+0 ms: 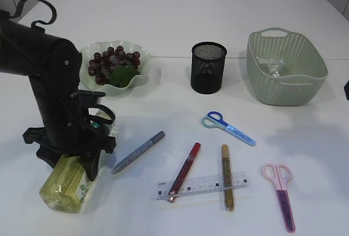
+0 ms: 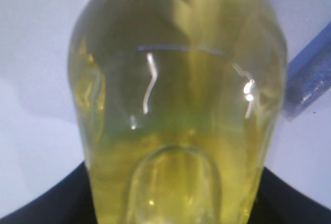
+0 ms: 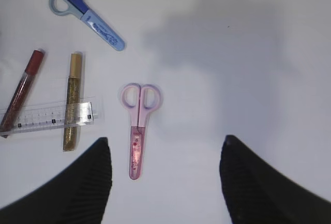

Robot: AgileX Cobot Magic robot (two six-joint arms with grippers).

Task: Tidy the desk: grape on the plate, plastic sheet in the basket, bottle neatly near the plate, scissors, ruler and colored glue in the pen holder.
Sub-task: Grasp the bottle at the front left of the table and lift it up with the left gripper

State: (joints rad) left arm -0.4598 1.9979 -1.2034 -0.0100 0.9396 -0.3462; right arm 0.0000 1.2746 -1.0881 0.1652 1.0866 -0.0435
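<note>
The bottle (image 1: 68, 184) of yellow liquid lies on its side at the front left and fills the left wrist view (image 2: 176, 105). My left gripper (image 1: 73, 154) straddles it, a black finger (image 2: 46, 203) pressed to each side. Grapes (image 1: 112, 61) lie on the green plate (image 1: 87, 80). The plastic sheet (image 1: 271, 65) sits in the basket (image 1: 305, 91). Blue scissors (image 3: 88, 14), pink scissors (image 3: 138, 125), the clear ruler (image 3: 49, 115) and the red (image 3: 23, 92) and gold (image 3: 72, 100) glue sticks lie on the table. My right gripper (image 3: 165, 182) hangs open above them, holding nothing.
The black mesh pen holder (image 1: 208, 68) stands at the back centre, between plate and basket. A silver glue stick (image 1: 139, 151) lies just right of the bottle. The ruler (image 1: 204, 185) rests across the red and gold sticks.
</note>
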